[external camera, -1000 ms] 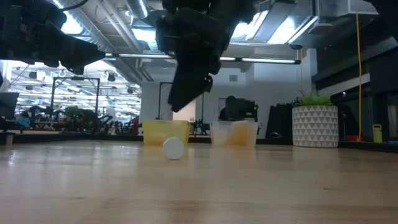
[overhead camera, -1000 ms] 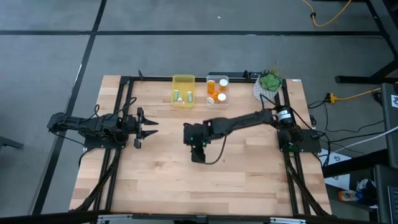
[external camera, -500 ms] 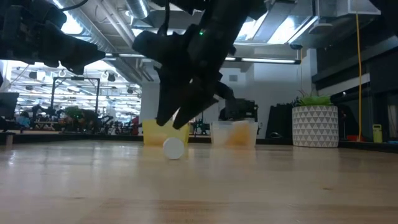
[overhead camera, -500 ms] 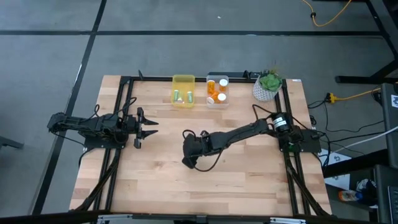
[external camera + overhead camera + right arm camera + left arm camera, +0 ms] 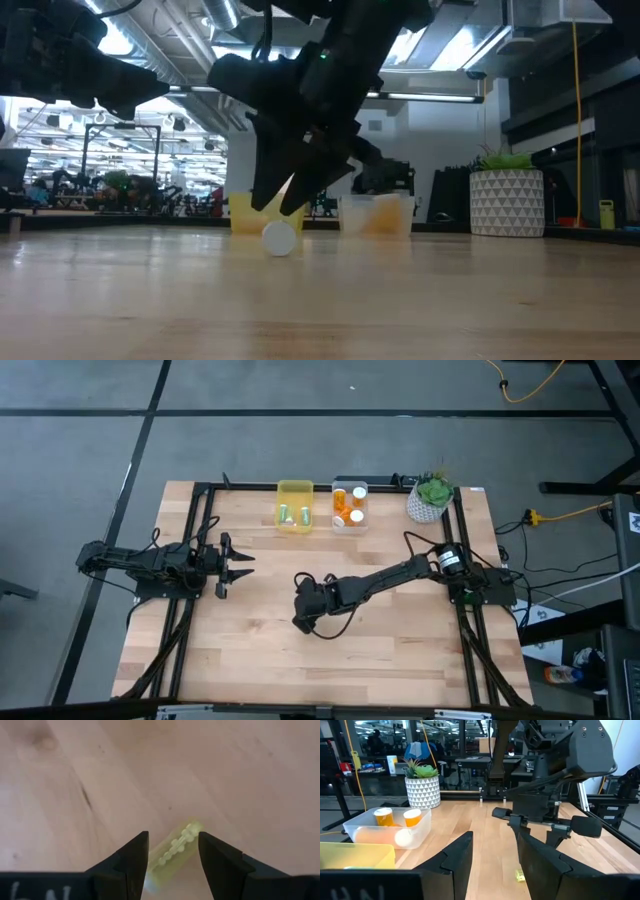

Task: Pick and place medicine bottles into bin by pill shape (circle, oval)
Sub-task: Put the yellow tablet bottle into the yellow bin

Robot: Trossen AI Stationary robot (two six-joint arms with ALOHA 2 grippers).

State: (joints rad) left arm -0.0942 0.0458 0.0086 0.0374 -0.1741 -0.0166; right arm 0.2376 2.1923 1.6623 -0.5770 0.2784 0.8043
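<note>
From above, the table carries a yellow bin and a clear bin side by side at 12 o'clock, with a potted plant at about 1 o'clock near the corner. The yellow bin holds two small green bottles; the clear bin holds orange bottles with white caps. The right arm reaches from 3 o'clock toward the table centre, and the right gripper is low there. The bottle under it is hidden in this view. The left gripper waits at 9 o'clock, its fingers spread apart.

At table height, the right gripper points down with its fingers parted, just above a lying bottle of which only the round white cap shows. Whether they touch I cannot tell. Behind stand the yellow bin, the clear bin and the potted plant.

From the left wrist, the left gripper is released – nothing sits between its fingers. Further off are the right gripper, a small yellow-green bottle on the wood below it, and the clear bin with orange bottles.

From the right wrist, the right gripper is released, and the yellow-green bottle lies on the wood in the gap between the fingers – small round pills show through its wall.
</note>
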